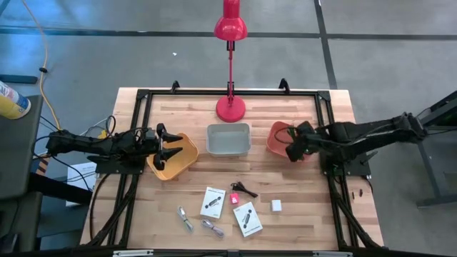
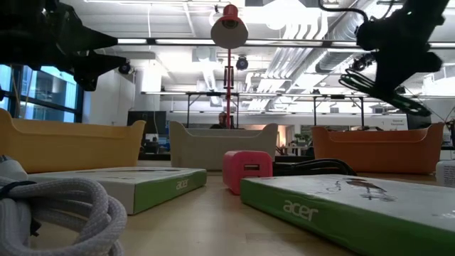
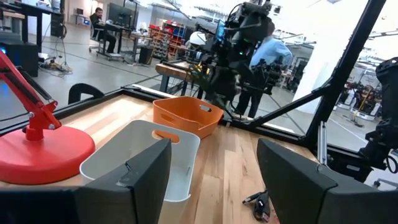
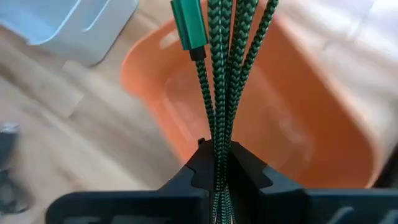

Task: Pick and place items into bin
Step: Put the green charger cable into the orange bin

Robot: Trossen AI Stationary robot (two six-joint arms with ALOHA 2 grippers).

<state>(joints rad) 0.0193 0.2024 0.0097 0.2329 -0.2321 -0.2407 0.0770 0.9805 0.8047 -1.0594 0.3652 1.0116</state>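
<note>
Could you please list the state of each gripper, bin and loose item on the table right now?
Right gripper: shut on green braided cable, over orange bin.
Left gripper: open, empty, over yellow bin.
Grey bin: upright, nothing visible inside.
Orange bin: upright, nothing visible inside.
Two white boxes: lying flat.
Pink cube: on table.
White cube: on table.
Red lamp: standing upright.

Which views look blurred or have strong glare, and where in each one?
Low view: the grey cable nearest the camera is out of focus, and the ceiling lights glare white. Right wrist view: the green cable in the right claw is sharp, the orange bin behind it soft. High view: evenly lit.
</note>
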